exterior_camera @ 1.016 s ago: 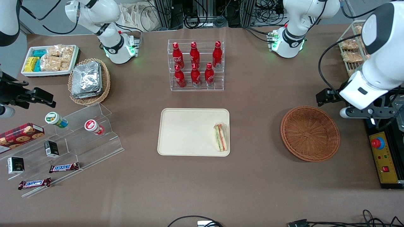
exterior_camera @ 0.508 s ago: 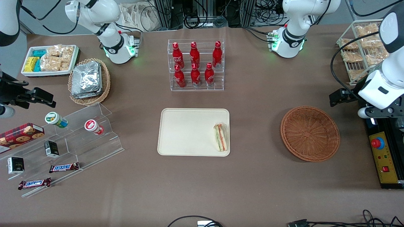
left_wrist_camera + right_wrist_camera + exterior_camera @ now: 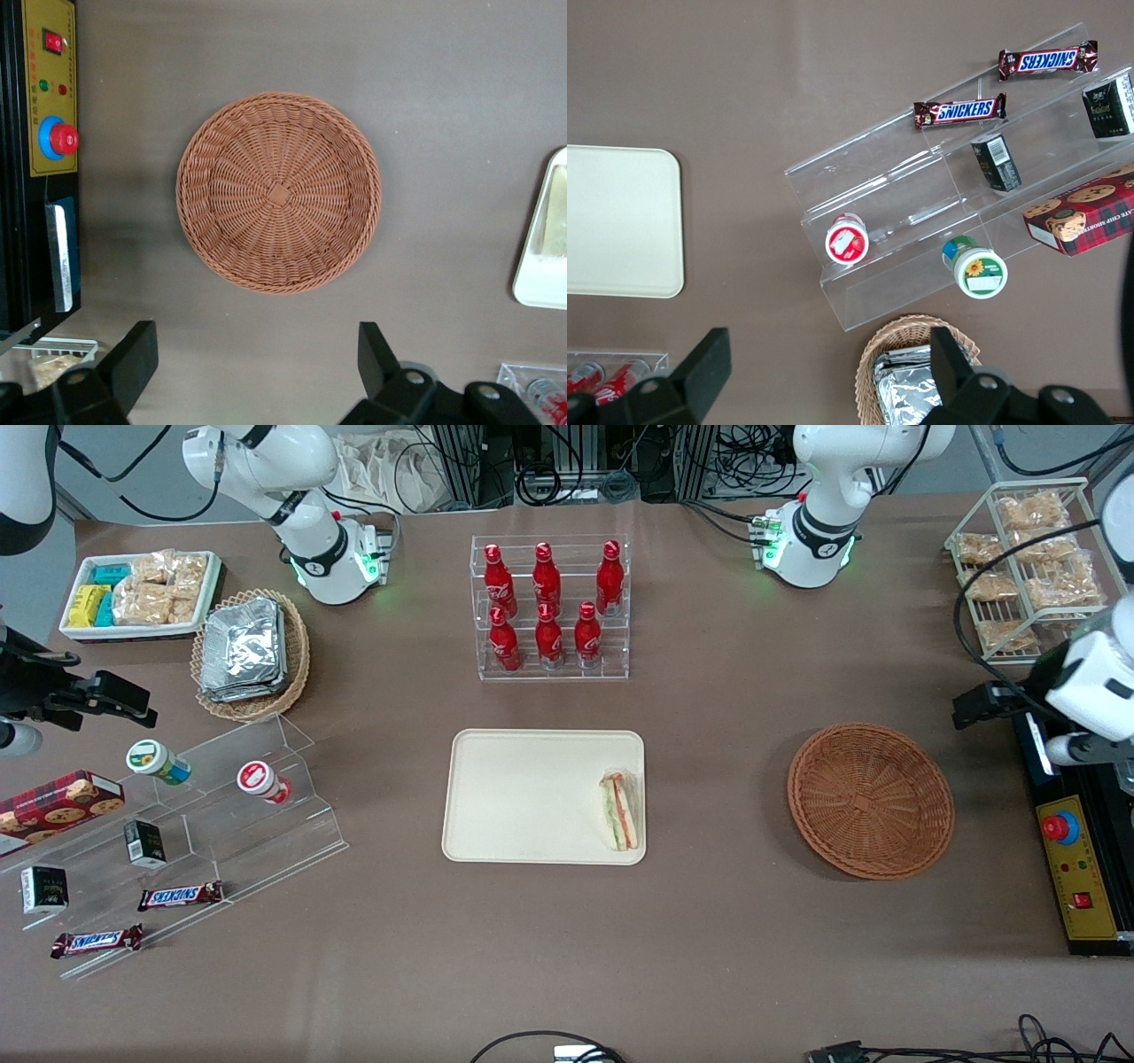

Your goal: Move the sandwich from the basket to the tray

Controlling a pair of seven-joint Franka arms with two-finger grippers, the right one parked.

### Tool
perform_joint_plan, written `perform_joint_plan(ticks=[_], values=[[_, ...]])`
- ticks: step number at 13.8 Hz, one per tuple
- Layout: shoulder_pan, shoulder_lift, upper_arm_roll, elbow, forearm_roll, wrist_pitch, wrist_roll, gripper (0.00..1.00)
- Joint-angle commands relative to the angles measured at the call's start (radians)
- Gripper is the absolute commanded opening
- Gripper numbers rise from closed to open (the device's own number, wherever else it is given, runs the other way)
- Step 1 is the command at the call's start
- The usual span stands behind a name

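A small triangular wedge sandwich in clear wrap (image 3: 619,810), pale bread layered with orange and green filling, lies inside the flat cream-beige rectangular plastic tray (image 3: 523,793), against the rim at the tray's end toward the working arm. The large round brown-orange wicker basket (image 3: 870,800) sits well apart from the tray, toward the working arm's end of the brown table (image 3: 709,939), and its plain woven interior (image 3: 279,192) holds nothing. The left arm's gripper (image 3: 257,376) hangs high above the table beside the basket, at the working arm's end; its two black fingers (image 3: 133,356) are spread wide and hold nothing.

With the sandwich on the tray and the basket bare, no placement has happened yet. As a thing to handle, the wedge appears light and soft: the bread would squash under a hard pinch, and the clear film looks smooth enough to slip. A gentle squeeze across the two flat bread faces near the middle of the wedge, rather than on the thin tip or the filling edge, seems the safest hold.
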Motion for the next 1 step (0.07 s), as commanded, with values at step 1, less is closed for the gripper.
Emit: perform_joint_plan(ticks=[1], values=[[0.063,0.059,-0.015,0.102,-0.057,-0.028,-0.001,1.00]])
